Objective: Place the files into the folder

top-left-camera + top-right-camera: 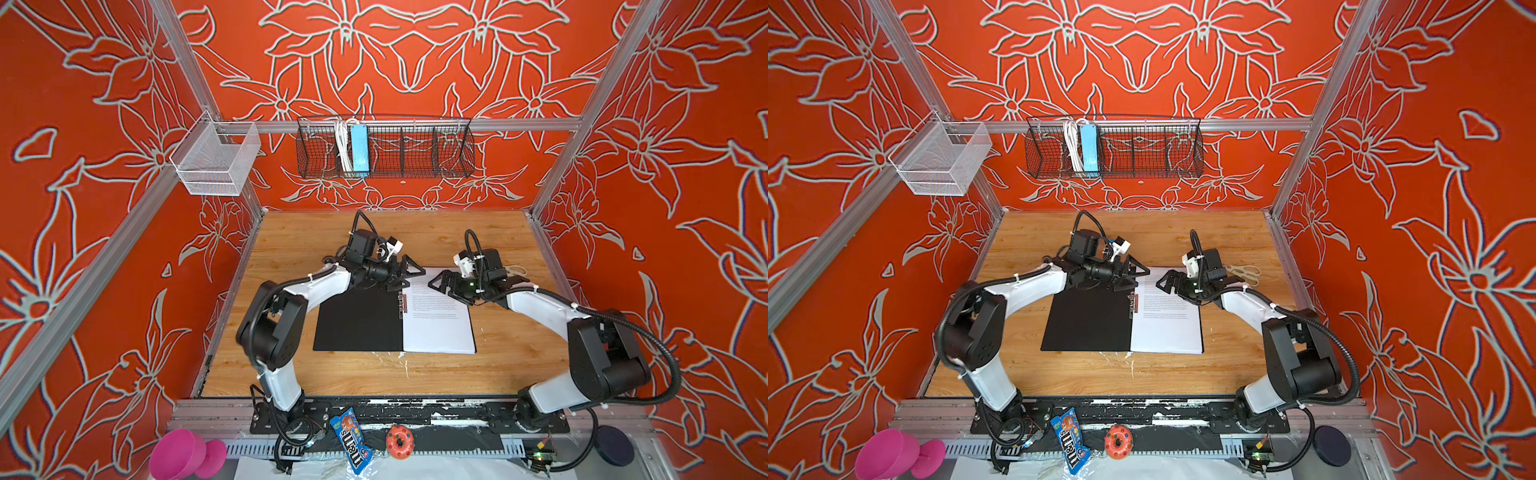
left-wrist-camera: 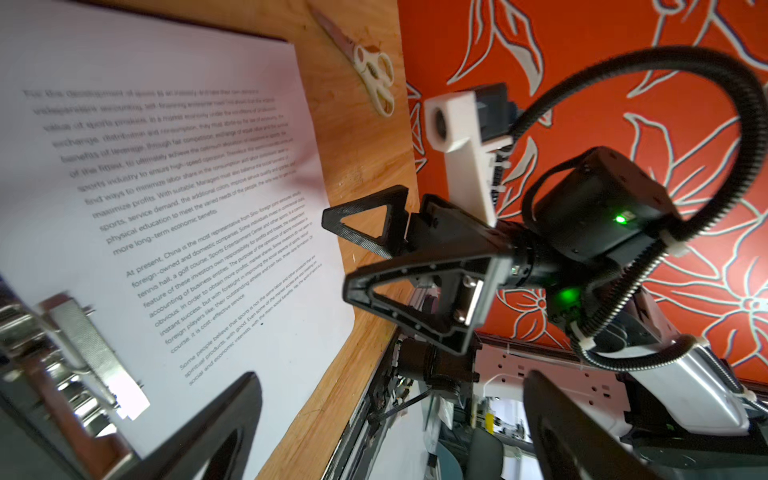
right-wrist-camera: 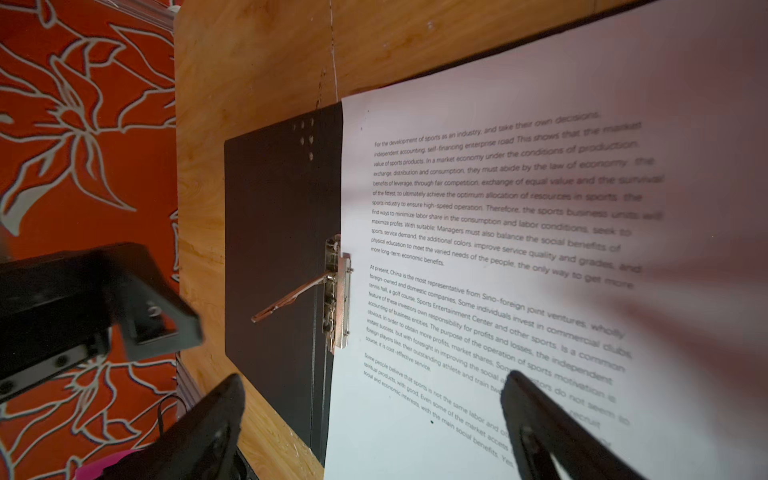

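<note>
The desk [image 1: 498, 374] carries the folder [image 1: 357, 320], which lies open and flat at centre with its black inside up. The files [image 1: 440, 328] are stacked on its right half, print up, with their left edge at the spine. The wire basket [image 1: 415, 166] on the rear rail holds a blue power strip [image 1: 358, 151] and a white cable [image 1: 341, 143] towards its left end. The left tool [image 1: 415, 277] has its jaws apart and grips nothing, above the folder's far edge. The right tool [image 1: 440, 286] also has its jaws apart, over the files' far end. The clip [image 1: 401, 305] sits at the spine, its lever swung out.

The wooden table [image 1: 415, 374] bears the open folder [image 1: 357, 324] and scissors [image 1: 1246, 273].
</note>
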